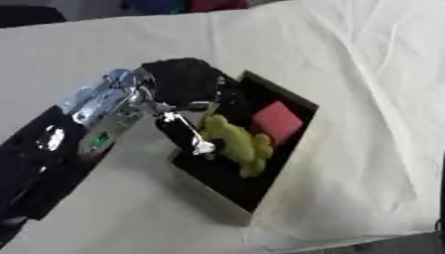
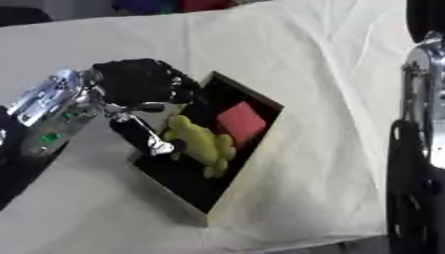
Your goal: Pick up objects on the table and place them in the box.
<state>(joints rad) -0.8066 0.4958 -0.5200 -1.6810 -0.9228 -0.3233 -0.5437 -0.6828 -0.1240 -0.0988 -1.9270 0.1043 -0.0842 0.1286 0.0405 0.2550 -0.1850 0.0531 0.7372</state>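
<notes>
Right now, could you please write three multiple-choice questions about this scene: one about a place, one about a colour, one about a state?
1. Where does the yellow toy lie?
A. inside the box
B. on the cloth beside the box
C. on the floor

2. What colour is the block next to it?
A. blue
B. red
C. white

3. How is the left hand?
A. flat on the table
B. out of view
C. over the box's left side, fingers open

Answers: 1 A, the dark walls surround it. 2 B, it looks pinkish red. 3 C, it reaches in over the box's rim.

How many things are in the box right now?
2: a yellow-green soft toy in the middle of the box and a red block beside it; the left robot hand may hide more.
</notes>
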